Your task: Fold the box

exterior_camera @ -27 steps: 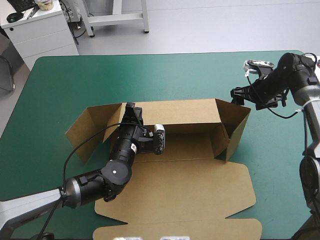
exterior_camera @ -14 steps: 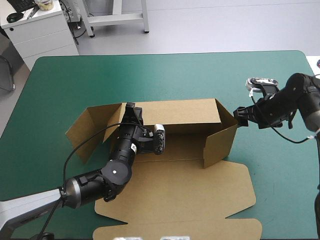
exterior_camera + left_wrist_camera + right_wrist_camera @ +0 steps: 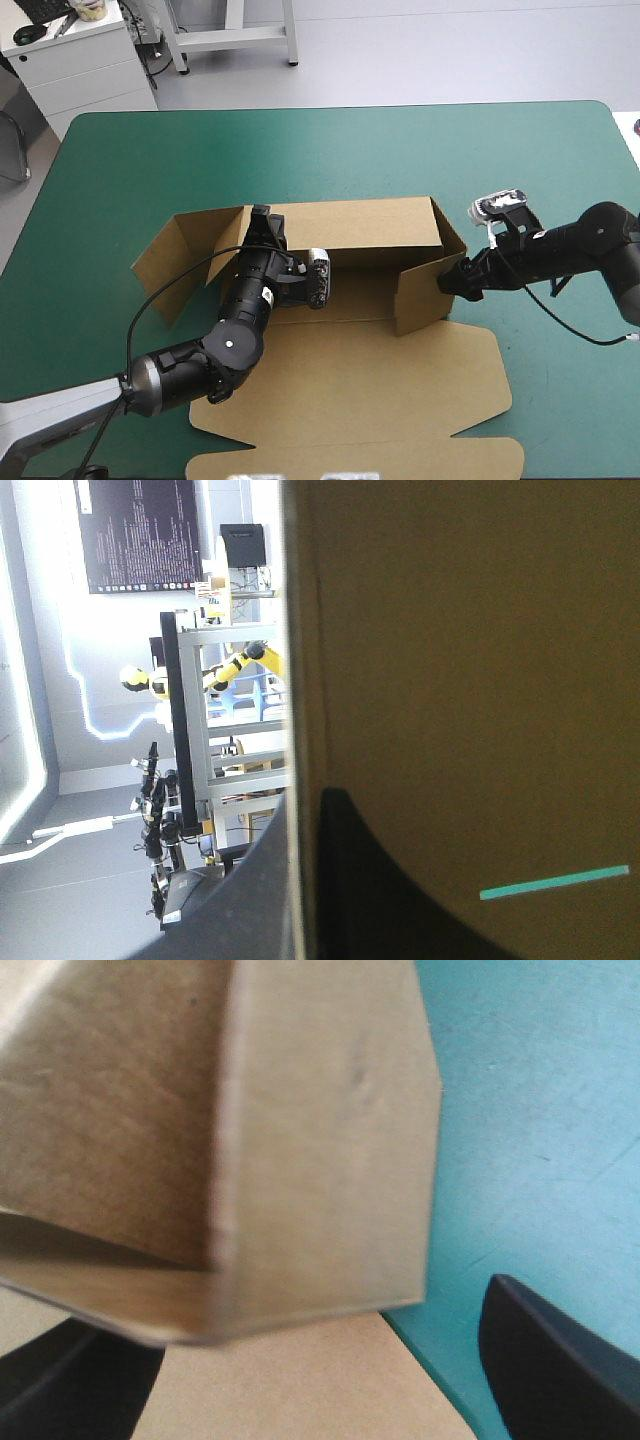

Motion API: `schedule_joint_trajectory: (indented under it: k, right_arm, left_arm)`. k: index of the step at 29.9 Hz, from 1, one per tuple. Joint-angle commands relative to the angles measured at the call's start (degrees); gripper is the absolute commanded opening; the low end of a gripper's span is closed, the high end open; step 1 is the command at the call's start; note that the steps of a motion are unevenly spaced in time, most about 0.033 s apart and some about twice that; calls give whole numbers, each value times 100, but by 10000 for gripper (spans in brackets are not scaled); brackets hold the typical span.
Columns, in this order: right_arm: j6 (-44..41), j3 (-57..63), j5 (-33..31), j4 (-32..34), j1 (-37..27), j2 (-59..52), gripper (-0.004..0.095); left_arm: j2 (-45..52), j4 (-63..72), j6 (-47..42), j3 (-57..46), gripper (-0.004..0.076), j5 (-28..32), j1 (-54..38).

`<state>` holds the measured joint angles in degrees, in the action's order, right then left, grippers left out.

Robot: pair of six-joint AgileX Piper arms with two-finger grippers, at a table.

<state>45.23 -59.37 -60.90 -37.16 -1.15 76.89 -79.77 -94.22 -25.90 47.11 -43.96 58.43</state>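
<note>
Brown board, the box [image 3: 350, 232] sits mid-counter with its back wall raised and its lid panel flat toward the near edge. Its right end flap [image 3: 420, 292], flared outward just before, now stands swung inward across the end, so that corner is taking shape. The right tool [image 3: 452, 281] presses it from outside, fingers [image 3: 545, 1360] spread wide and gripping nothing. The left tool [image 3: 265, 228] pinches the back wall's top edge near the left corner, all but closed on the board. The left end flap [image 3: 170, 262] is still splayed over the teal-green counter [image 3: 330, 150].
</note>
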Motion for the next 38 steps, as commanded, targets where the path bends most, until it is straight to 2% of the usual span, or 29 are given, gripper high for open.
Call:
schedule_joint_trajectory:
  k: [1, 10, 19, 26, 29, 32, 34, 38]
  right_arm:
    - [618, 98, 220, -624, -25, -181, 782]
    - [1346, 673, 625, -1298, 145, -239, 782]
    - [1008, 1410, 2993, -1344, 1363, -850, 782]
    - [646, 1988, 4257, -1283, 2079, -1098, 765]
    - [621, 2052, 4848, -1283, 2451, -1098, 686]
    - [597, 2055, 5457, -1283, 2733, -1098, 550]
    - [597, 2055, 5604, -1309, 2792, -1088, 414]
    - [643, 2055, 5613, -1309, 2801, -1088, 25]
  left_arm:
    - [148, -99, -48, 98, -10, 58, 50]
    - [148, -73, -48, 98, -10, 58, 50]
    - [148, -24, -48, 98, -10, 58, 50]
    - [148, -59, -48, 98, -10, 58, 50]
    - [148, -63, -48, 98, -10, 58, 50]
    - [148, -63, -48, 98, -10, 58, 50]
    - [148, -63, -48, 98, -10, 58, 50]
    - [148, -87, -48, 98, -10, 58, 50]
